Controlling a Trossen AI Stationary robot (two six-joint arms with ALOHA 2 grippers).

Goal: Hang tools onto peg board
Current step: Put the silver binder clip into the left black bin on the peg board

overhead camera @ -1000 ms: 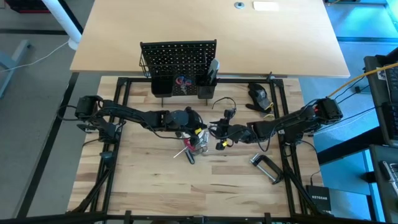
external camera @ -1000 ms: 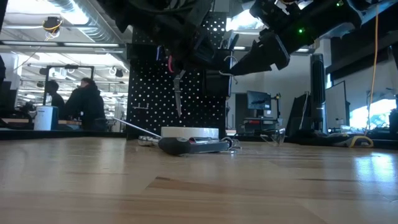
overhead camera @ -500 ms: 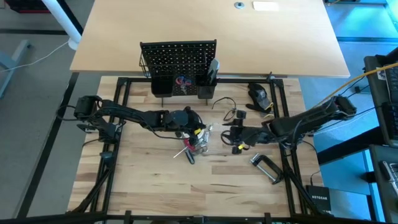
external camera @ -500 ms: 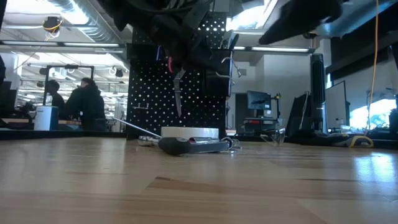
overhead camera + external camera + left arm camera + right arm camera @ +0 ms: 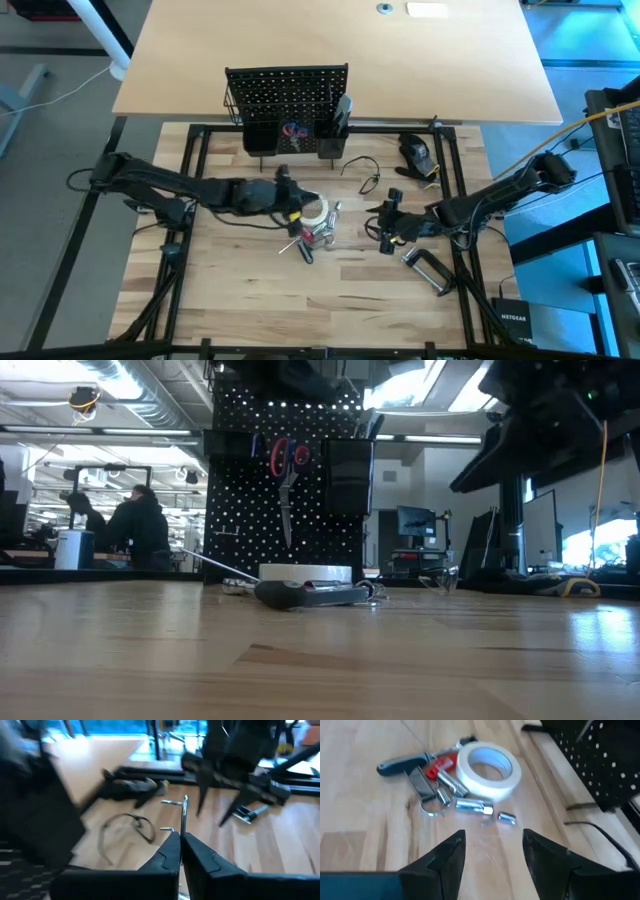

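Note:
The black peg board (image 5: 287, 95) stands at the table's far side, with red-handled scissors (image 5: 285, 460) hanging on it. A white tape roll (image 5: 487, 767), a black-handled tool (image 5: 402, 765) and small metal bits (image 5: 475, 807) lie in a heap mid-table. A black C-clamp (image 5: 428, 268) lies near the right. My left gripper (image 5: 180, 836) is just left of the heap, above the table, shut on a thin silver wire hook (image 5: 184, 815). My right gripper (image 5: 492, 842) hovers right of the heap, open, with only bare wood between its fingers. My left gripper pinches the wire hook's lower shaft (image 5: 183, 834) between its two fingertips. The wire stands out beyond the fingers, its bent prongs (image 5: 171, 803) off to one side. It is lifted clear of the table.
Black-and-grey work gloves with yellow cuffs lie at the back right of the wooden board, with safety glasses to their left. Black frame rails (image 5: 195, 150) border the work area. People (image 5: 135, 525) stand in the room behind the peg board.
My left gripper has drawn back toward the table's left edge and risen, still shut on the wire hook, uncovering the tape roll and, in the low view, the scissors on the peg board. My right gripper has pulled away from it toward the table's right edge.

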